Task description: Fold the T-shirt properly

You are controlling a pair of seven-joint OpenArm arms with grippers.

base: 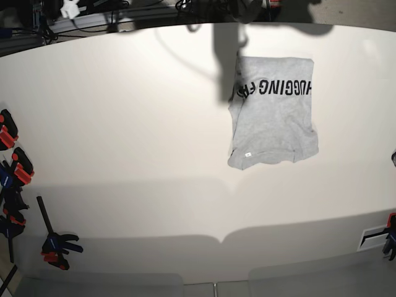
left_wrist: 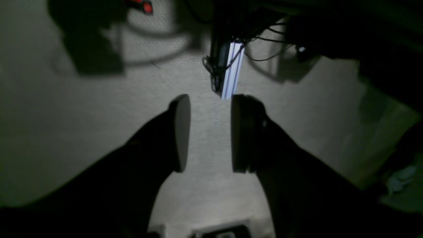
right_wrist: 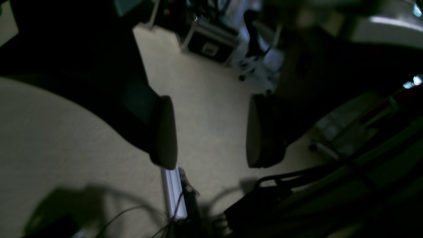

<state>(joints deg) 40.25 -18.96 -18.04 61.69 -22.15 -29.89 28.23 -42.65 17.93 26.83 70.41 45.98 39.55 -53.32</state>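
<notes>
Neatly folded, the T-shirt lies lettering-up on the white tabletop. Both the left pincer and right pincer are spread, holding nothing.

Heather-grey T-shirt (black block lettering) on white table.

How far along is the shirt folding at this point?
Largely done, it seems. The T-shirt lies on the table as a compact rectangle, black lettering facing up near its far edge. Nothing is in hand: the left end effector and right end effector both stand open and empty, looking at floor rather than cloth. Left, if anything: tidying the slightly uneven near edge.
</notes>
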